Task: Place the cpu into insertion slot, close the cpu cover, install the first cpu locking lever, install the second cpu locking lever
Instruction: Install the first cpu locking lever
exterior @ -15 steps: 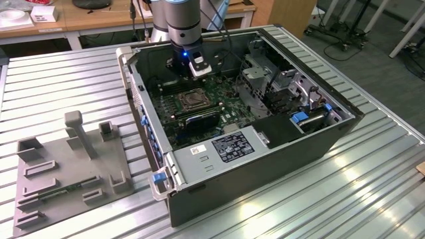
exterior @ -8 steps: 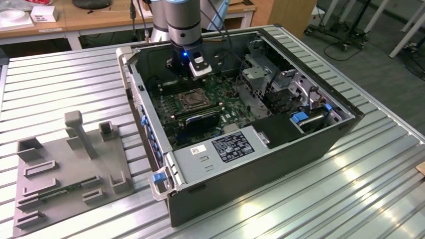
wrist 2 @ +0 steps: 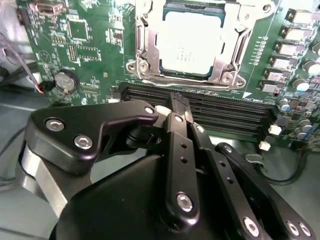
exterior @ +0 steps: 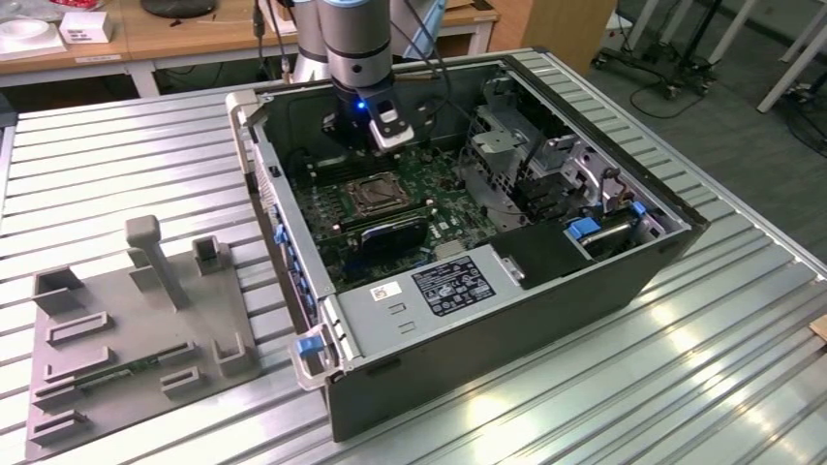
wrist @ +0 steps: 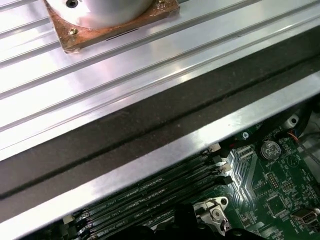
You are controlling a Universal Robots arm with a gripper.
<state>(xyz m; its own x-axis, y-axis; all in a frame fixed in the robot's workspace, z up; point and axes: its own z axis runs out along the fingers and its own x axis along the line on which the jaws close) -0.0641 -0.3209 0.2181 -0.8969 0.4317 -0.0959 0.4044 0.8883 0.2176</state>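
The cpu lay flat in the insertion slot on the green board, its shiny face up, with the cpu cover framing it. It was square, so no side was longer. It looked thin, light, stiff and easy to hurt, so it was likely best held by its edges. The gripper hung over the long black memory slots just beside the slot, its fingers pressed together and holding nothing.
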